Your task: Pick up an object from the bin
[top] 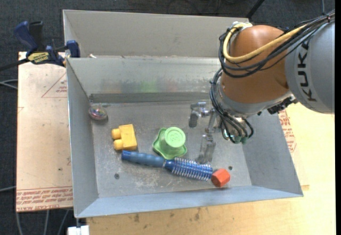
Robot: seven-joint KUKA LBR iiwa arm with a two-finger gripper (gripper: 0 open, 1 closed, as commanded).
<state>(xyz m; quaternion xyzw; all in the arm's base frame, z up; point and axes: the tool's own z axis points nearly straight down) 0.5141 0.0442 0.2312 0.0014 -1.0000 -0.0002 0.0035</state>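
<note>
Two fingers just beside green cup

Black letters "KUK" stand on the grey arm link.

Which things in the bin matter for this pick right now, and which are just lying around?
In play: gripper, open and holding nothing; green cup beside it; blue brush just below it in view.
Lying about: yellow block; red-orange piece by the brush's end; small round thing, far-left corner.
</note>
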